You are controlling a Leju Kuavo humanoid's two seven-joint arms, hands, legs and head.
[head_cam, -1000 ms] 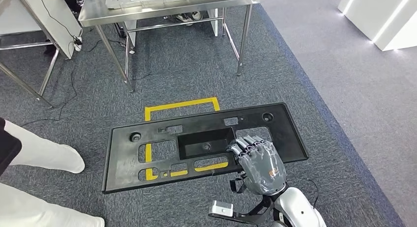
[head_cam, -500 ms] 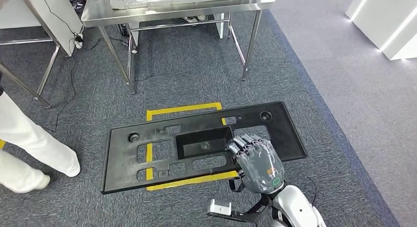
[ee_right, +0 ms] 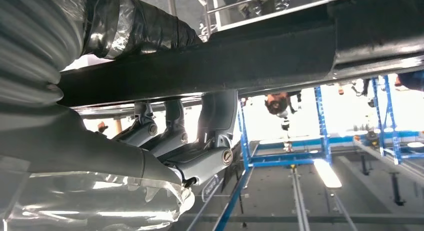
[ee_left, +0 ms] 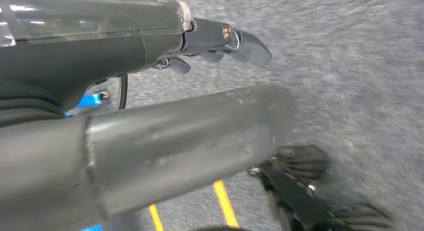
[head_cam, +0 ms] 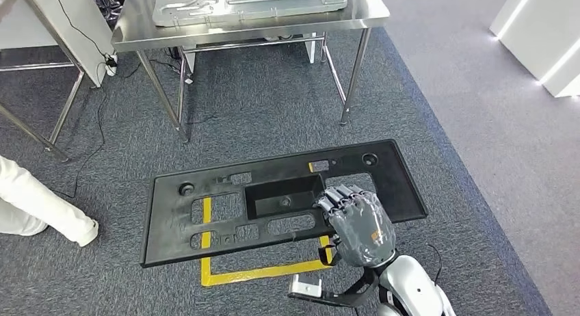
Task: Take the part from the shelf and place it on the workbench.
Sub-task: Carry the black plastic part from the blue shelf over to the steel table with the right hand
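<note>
Bright even light; blurred left wrist view

We stand on grey carpet [head_cam: 260,111] marked with a yellow taped rectangle [head_cam: 263,271], and a paler grey floor [head_cam: 479,90] runs along its right side. Ahead of us is a steel table [head_cam: 246,25] on thin legs, with cables [head_cam: 96,124] trailing over the carpet to its left. A white block [head_cam: 547,35] with a lit edge sits at the far right.
</note>
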